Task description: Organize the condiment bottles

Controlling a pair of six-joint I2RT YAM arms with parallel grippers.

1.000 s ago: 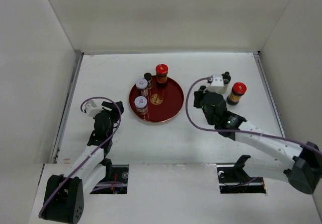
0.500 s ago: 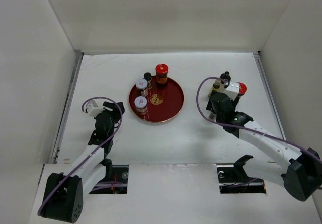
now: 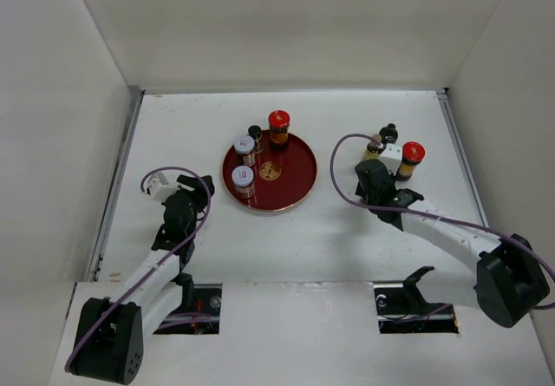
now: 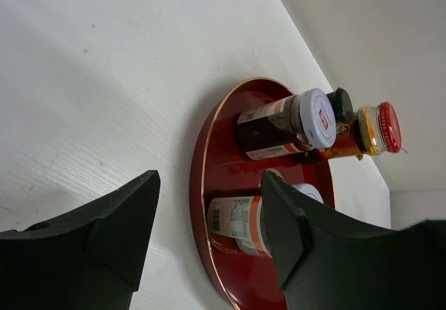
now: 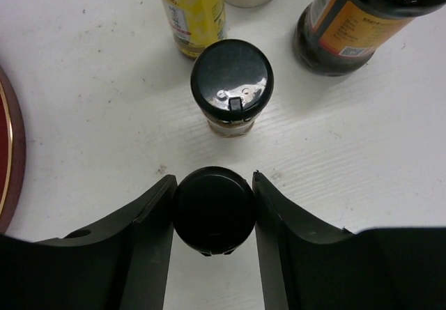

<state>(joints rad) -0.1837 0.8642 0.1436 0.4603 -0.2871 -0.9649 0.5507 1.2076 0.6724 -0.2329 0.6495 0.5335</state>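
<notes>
A round red tray (image 3: 295,182) holds a red-lidded bottle (image 3: 278,126), a black-capped one (image 3: 255,133) and two white-lidded jars (image 3: 245,146) (image 3: 243,178). To its right stand a yellowish bottle (image 3: 374,146), a black-capped one (image 3: 389,131) and a red-lidded one (image 3: 410,156). My right gripper (image 5: 213,212) is shut on a black-capped bottle (image 5: 213,209), seen from above, just near of another black-capped jar (image 5: 232,80). My left gripper (image 4: 209,233) is open and empty, left of the tray (image 4: 209,164), facing the white-lidded jars (image 4: 279,123).
In the right wrist view the yellowish bottle (image 5: 190,10) and a dark orange-labelled bottle (image 5: 355,24) stand close beyond the jar, and the tray rim (image 5: 7,150) shows at the left edge. White walls enclose the table on three sides.
My right gripper has swung right from beside the tray to the bottle group and now grips a black-capped bottle. The left arm has not moved.
</notes>
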